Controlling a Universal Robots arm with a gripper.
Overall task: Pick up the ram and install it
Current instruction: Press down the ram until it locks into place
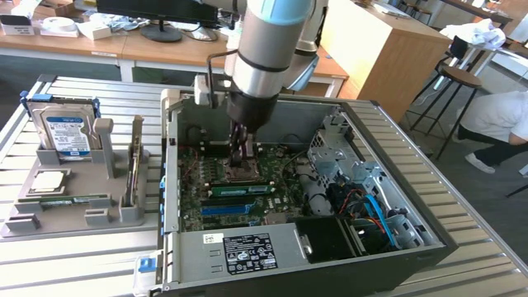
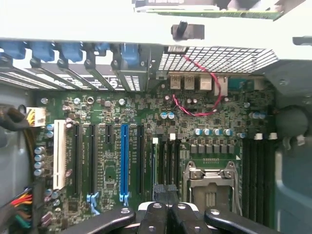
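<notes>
The ram (image 1: 239, 188), a long green stick with dark chips, lies along a slot on the motherboard inside the open computer case (image 1: 387, 154). My gripper (image 1: 241, 162) reaches down into the case, its tip just above the board and a little beyond the ram. In the wrist view the gripper (image 2: 165, 191) is shut, its dark fingers (image 2: 155, 214) pressed together with nothing visible between them. They hang over the black memory slots (image 2: 165, 161) beside the metal CPU socket (image 2: 209, 187).
On the exterior view's left, a grey holder (image 1: 49, 226) carries a hard drive (image 1: 66, 133), a square silver chip (image 1: 48, 180) and another green stick (image 1: 78, 200). Cables and a drive cage (image 1: 347, 158) crowd the case's right side. A person (image 1: 503, 117) sits at the far right.
</notes>
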